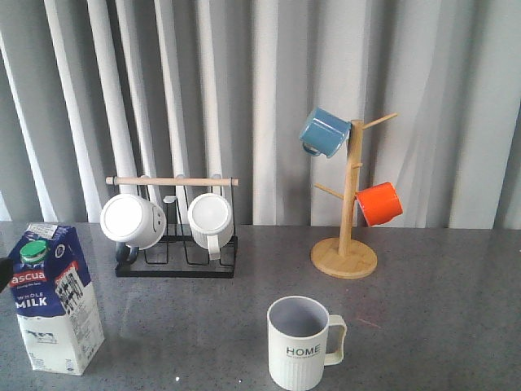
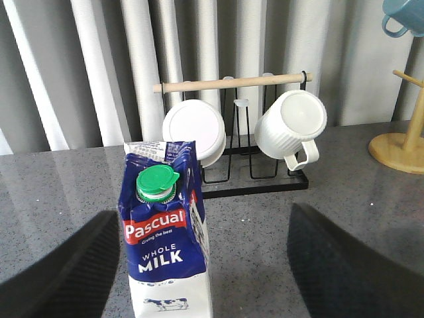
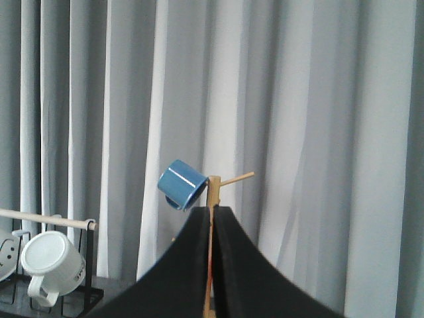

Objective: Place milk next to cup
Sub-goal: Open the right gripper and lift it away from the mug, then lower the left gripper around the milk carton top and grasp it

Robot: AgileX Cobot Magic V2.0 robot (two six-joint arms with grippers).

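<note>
milk carton at the counter's left, cup near the middle

a grey speckled counter (image 1: 440, 326) runs back to pale pleated curtains (image 1: 269, 98). the milk (image 1: 55, 297) stands upright at front left, well apart from the cup (image 1: 303, 342). the left tool (image 2: 199, 265) is spread wide, the milk between its fingers (image 2: 63, 268), contact unclear. the right tool (image 3: 212, 265) is pressed closed, holding nothing.

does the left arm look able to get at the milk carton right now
Probably yes. In the left wrist view the milk carton stands upright between the open fingers of the left gripper, nearer one finger, with nothing in between. The mug rack sits well behind it.
</note>
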